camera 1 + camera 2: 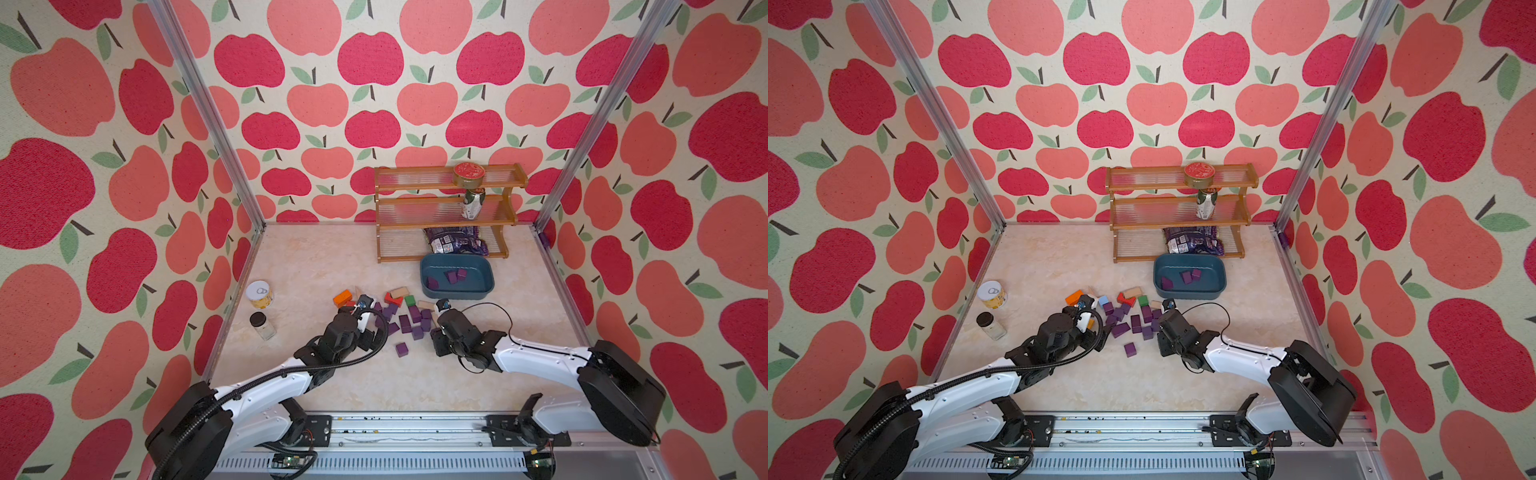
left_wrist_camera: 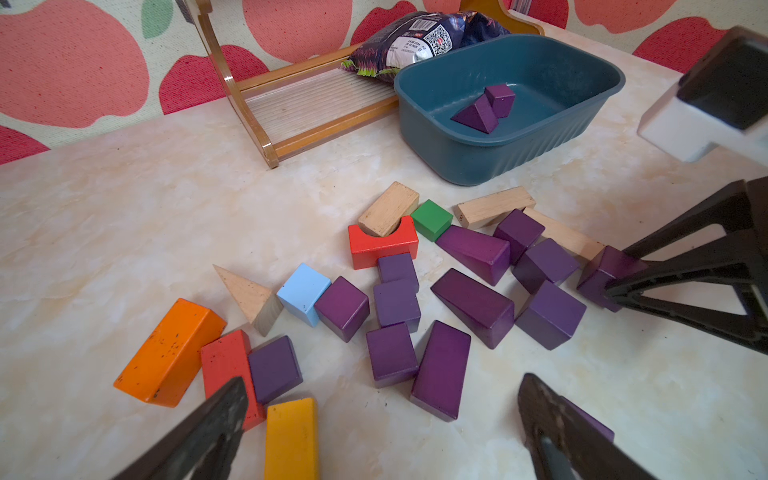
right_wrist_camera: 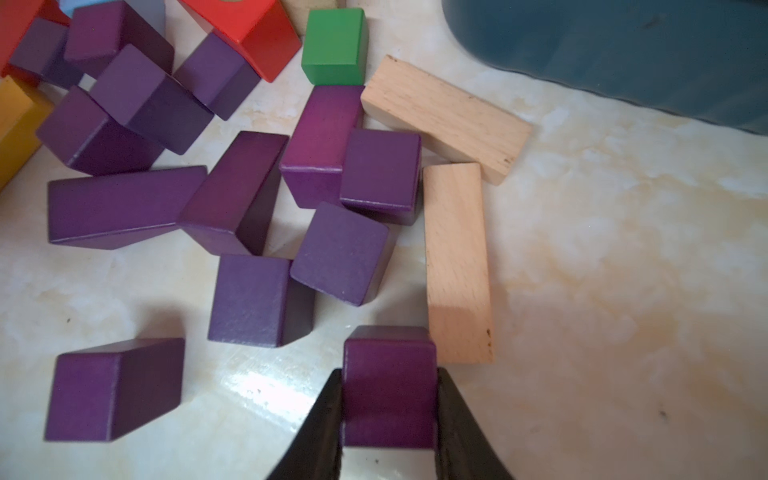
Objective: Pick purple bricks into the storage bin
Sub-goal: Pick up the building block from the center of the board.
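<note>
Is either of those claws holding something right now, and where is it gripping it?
The right gripper pinches a purple brick by two opposite side faces. The left gripper is open and holds nothing.

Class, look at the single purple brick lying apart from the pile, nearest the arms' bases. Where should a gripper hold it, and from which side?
Take the lone purple brick across two opposite upright faces, coming straight down from above. It lies flat on the table, its faces are flat and parallel, and bare surface surrounds it, so both fingers should fit without nudging the pile.
</note>
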{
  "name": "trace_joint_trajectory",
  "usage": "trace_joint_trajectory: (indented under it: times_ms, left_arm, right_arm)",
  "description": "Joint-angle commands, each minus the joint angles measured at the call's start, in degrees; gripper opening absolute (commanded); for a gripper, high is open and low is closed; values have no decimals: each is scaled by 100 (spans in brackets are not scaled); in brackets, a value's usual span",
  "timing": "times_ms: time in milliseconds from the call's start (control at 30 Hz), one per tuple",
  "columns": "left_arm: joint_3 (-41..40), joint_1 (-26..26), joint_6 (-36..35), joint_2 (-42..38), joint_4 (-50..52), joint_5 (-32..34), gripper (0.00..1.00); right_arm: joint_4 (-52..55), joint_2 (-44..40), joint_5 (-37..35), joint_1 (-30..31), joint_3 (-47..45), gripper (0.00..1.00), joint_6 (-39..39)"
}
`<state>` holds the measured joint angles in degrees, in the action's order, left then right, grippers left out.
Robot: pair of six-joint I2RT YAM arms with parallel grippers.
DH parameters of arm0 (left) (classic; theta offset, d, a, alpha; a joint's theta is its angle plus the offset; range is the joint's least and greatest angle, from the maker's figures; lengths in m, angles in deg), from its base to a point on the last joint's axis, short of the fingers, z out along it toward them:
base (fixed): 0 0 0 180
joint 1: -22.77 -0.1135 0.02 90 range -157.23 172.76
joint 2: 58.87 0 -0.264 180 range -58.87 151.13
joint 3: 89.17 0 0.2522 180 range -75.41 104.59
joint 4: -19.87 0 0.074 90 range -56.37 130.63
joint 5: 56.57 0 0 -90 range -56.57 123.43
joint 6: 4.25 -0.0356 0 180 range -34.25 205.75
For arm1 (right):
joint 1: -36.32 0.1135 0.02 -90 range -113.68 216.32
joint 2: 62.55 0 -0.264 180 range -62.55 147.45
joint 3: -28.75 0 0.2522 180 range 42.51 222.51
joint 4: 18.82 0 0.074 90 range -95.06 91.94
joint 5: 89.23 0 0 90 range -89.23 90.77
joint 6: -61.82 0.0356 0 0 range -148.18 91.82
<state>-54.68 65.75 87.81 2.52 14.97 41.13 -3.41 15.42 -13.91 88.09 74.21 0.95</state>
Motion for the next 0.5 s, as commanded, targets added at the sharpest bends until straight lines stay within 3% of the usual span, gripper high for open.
trace_joint_trajectory:
  times_ms: [0,467]
  left_arm:
    - [115,-35,13,-22,55,69,99]
    - [177,-28,31,74,95,58,99]
  right_arm:
    - [171,-183,-150,35,42,34,96]
    - [318,-497,-262,35,89,33,17]
